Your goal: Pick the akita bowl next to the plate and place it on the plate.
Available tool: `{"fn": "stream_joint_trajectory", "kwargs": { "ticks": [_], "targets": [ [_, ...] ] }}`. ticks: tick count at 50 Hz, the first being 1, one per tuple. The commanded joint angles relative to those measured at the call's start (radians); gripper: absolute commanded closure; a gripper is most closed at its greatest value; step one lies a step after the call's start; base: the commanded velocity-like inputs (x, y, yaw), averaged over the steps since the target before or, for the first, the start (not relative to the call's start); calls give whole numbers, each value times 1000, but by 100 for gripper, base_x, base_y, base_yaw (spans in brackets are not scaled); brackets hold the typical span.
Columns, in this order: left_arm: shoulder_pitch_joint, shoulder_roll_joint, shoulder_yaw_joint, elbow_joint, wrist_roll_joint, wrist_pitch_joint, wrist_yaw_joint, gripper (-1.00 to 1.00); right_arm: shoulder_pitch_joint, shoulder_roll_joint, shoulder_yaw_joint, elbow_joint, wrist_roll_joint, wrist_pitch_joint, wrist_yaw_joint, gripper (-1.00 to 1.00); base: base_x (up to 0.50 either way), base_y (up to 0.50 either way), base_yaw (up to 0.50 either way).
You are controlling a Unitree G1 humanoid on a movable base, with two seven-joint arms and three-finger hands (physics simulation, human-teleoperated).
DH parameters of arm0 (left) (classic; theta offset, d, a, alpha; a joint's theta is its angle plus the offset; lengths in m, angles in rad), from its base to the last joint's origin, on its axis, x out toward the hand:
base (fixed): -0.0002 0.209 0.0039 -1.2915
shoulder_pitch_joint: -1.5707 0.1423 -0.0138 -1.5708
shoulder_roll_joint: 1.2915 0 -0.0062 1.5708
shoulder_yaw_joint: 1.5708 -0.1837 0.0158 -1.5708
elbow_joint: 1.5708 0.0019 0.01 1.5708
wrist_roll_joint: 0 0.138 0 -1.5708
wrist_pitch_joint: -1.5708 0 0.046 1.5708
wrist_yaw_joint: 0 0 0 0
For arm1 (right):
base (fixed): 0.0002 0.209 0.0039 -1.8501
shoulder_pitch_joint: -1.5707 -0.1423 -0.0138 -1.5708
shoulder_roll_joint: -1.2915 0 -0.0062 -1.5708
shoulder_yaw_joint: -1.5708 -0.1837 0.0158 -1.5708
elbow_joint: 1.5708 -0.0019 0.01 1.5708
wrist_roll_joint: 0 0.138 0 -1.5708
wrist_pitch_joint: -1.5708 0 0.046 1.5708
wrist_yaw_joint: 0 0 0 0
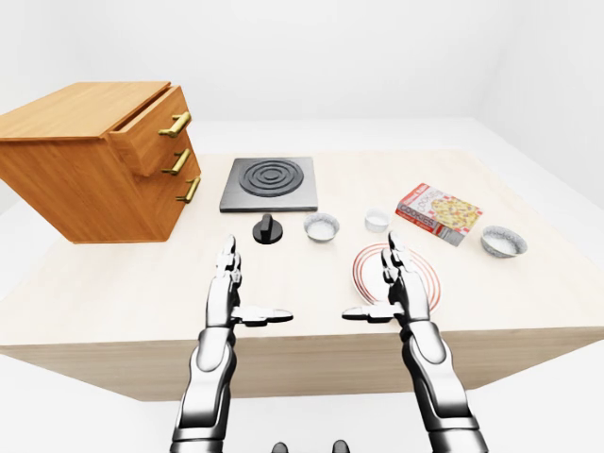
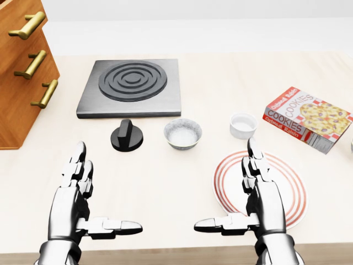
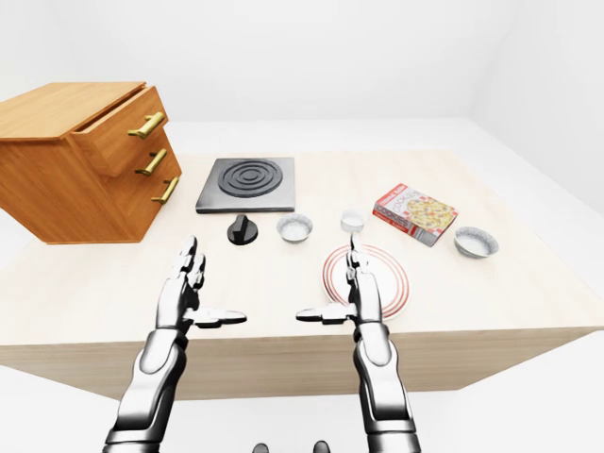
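currently the left hand (image 2: 74, 193) and right hand (image 2: 262, 193) hover with fingers spread wide, holding nothing. the akita bowl (image 2: 182, 133) sits at 10 o'clock of the plate (image 2: 295, 193), apart from it. risk: the second bowl (image 1: 503, 242) at 3 o'clock invites a wrong grasp.

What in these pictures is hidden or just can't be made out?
- Plate: part is covered by the right hand in all three views.
- Bowl at far right: almost wholly cut off by the head view's right edge.
- Wooden drawers: mostly cut off by the head view's left edge.
- Cookies box: lettering too small in the eye views.
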Motion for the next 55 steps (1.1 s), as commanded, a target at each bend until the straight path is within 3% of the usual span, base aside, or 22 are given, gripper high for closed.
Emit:
{"fn": "stream_joint_trajectory", "kwargs": {
  "ticks": [1,5,12,19,21,22,24,27,31,35,53,55],
  "targets": [
    [5,10,16,5,5,-17,-22,-100,10,-11,-19,-7,22,-21,41,-100,0,0,0],
    [5,9,15,13,8,-25,-23,-100,13,-10,-18,-3,21,-29,45,-100,0,0,0],
    [4,10,15,18,13,-26,-22,-100,14,-8,-19,-23,26,-12,43,-100,0,0,0],
    [9,8,11,1,17,-14,-20,-100,17,-7,-19,-23,34,-16,46,-100,0,0,0],
    [8,8,11,4,19,-15,-19,-100,18,-7,-19,-38,36,-3,44,-100,0,0,0],
    [5,9,12,20,19,-28,-20,-100,17,-7,-19,-31,36,-9,45,-100,0,0,0],
    [7,8,11,11,20,-21,-20,-100,16,-7,-21,-20,40,-18,47,-100,0,0,0],
    [9,8,10,6,20,-17,-20,-100,14,-7,-22,-14,43,-22,47,-100,-1,-21,0],
    [7,8,11,16,20,-25,-20,-100,20,-6,-18,-44,44,1,43,-100,-6,-27,0],
    [6,8,11,22,20,-29,-19,-100,17,-7,-22,-27,49,-14,46,-100,-7,-27,0],
    [15,6,7,0,22,-16,-19,-100,20,-8,-22,-29,48,-17,45,-100,-8,-33,0],
    [11,6,8,10,21,-24,-20,-100,21,-8,-21,-34,46,-16,44,-100,-8,-32,0]
  ]
}}
